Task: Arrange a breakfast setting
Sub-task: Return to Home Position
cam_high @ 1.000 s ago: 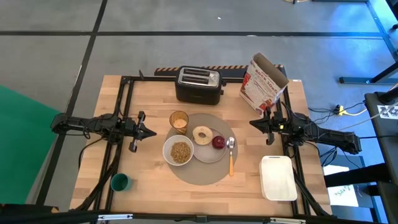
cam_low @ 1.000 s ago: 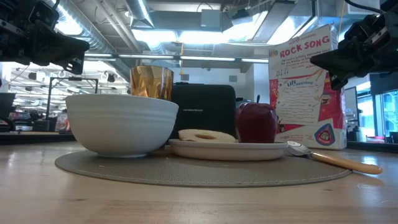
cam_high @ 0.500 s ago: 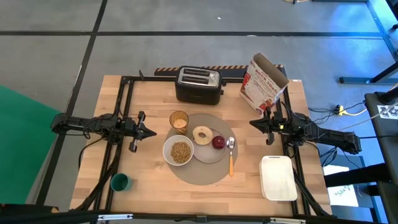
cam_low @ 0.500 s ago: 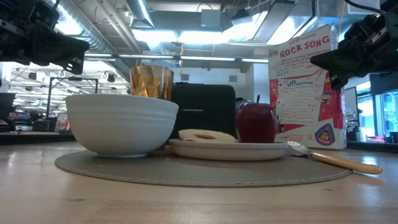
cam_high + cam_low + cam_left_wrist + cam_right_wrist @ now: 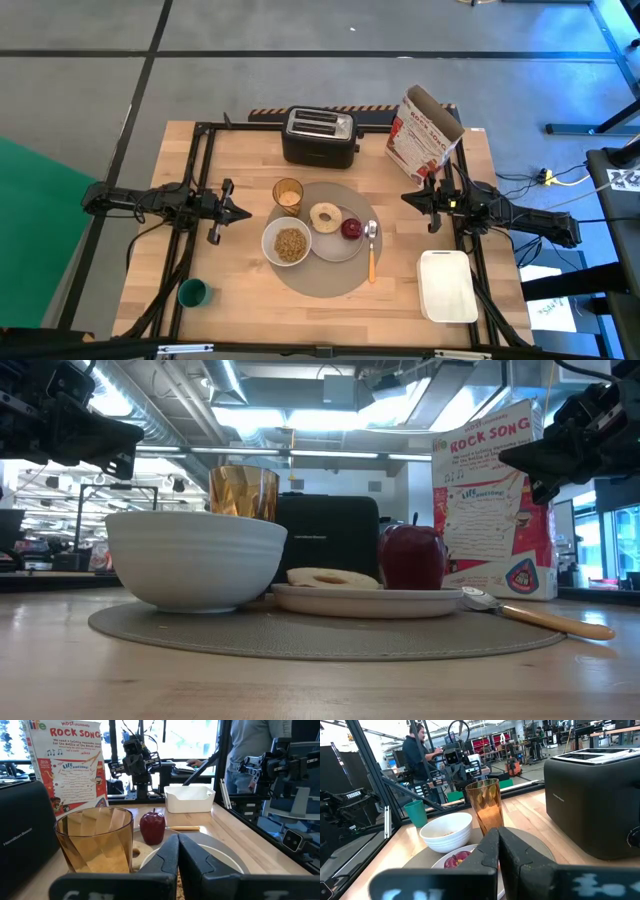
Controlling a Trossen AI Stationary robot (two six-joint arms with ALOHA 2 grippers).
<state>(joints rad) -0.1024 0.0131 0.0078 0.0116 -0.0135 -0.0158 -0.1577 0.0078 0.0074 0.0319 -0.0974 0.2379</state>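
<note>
A round grey placemat [image 5: 325, 280] lies mid-table. On it stand a white bowl [image 5: 287, 244] with cereal, a white plate [image 5: 335, 246] bearing a bagel [image 5: 324, 216] and a red apple [image 5: 351, 229], an amber tumbler [image 5: 288, 194] and an orange-handled spoon [image 5: 372, 257]. My left gripper [image 5: 247, 212] is shut and empty, left of the mat. My right gripper [image 5: 405, 198] is shut and empty, right of the mat. Both hover above the table.
A black toaster [image 5: 319, 136] and a cereal box [image 5: 425, 135] stand at the far edge. A white rectangular tray [image 5: 447, 286] lies near right, a small green cup [image 5: 192, 293] near left. A person [image 5: 417, 750] shows beyond the table.
</note>
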